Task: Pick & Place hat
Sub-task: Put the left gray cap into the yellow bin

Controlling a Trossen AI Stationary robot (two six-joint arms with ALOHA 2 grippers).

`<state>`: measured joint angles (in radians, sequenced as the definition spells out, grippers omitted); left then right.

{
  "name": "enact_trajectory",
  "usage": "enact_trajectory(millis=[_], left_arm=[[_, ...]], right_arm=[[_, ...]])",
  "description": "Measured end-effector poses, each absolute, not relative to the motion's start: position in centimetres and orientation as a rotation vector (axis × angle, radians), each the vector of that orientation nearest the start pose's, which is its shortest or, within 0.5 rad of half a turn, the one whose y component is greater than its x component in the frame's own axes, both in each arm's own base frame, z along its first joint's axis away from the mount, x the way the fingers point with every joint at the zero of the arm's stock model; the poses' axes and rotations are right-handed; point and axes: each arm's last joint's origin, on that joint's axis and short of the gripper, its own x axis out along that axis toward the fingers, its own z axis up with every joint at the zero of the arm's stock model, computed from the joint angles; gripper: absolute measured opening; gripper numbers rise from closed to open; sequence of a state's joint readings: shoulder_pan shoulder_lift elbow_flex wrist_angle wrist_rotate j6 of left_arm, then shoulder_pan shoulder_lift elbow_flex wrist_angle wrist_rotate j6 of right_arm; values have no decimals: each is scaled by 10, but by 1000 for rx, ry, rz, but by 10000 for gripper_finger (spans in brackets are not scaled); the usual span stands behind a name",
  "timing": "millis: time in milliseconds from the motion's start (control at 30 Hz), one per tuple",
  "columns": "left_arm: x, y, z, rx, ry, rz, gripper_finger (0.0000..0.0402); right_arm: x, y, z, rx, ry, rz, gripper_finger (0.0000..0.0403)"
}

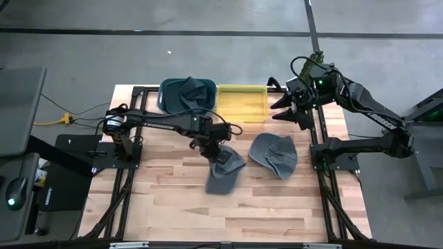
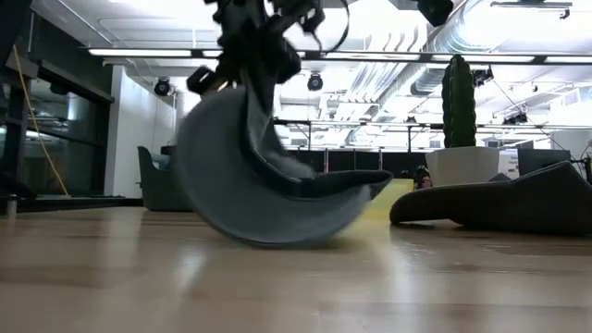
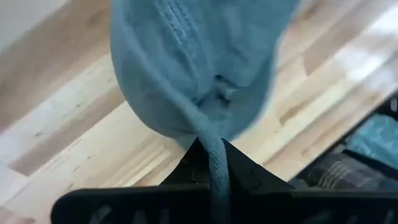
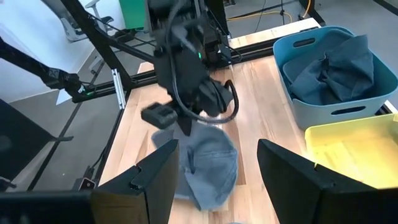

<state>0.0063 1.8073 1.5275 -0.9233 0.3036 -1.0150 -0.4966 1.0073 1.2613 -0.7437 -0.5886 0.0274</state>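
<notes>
A grey-blue cap [image 1: 225, 171] hangs from my left gripper [image 1: 215, 153] near the table's middle; it fills the left wrist view [image 3: 193, 68] and curves like a bowl in the low view [image 2: 268, 185]. A second grey cap [image 1: 275, 153] lies on the wood to its right, also seen low [image 2: 504, 205]. More grey caps sit in the blue bin [image 1: 185, 93] at the far edge. My right gripper [image 1: 292, 112] waits open at the far right, above the table beside the yellow tray. My left gripper is shut on the cap's edge [image 3: 214, 155], a rolled rim of cloth pinched between the two fingers [image 3: 186, 168]. It comes from above. The cap hangs below it, and its lower curve [image 2: 268, 236] is at the tabletop; whether it touches I cannot tell.
A yellow tray [image 1: 242, 102] stands at the far edge, right of the blue bin [image 4: 329, 109]. Black frame rails [image 1: 320, 149] run along the table's left and right sides. Bare wood [image 1: 228, 214] stretches toward the near edge.
</notes>
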Motion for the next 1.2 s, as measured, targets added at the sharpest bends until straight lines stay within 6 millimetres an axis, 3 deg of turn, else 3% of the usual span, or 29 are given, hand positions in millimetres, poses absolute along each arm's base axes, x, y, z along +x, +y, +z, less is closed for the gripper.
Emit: enact_trajectory(millis=[467,633,1000,1200], left_arm=[[370,-2,332,-794,1109,303,0],[371,11,350,-767,1033,328,0],[367,40,376,-689,938,346,0],[366,45,377,-652,929,353,0]], right_arm=[[171,-73,408,207,356,169,211],[182,-78,403,239,382,163,211],[217,-91,378,276,482,218,256],[236,-100,364,293,518,218,268]])
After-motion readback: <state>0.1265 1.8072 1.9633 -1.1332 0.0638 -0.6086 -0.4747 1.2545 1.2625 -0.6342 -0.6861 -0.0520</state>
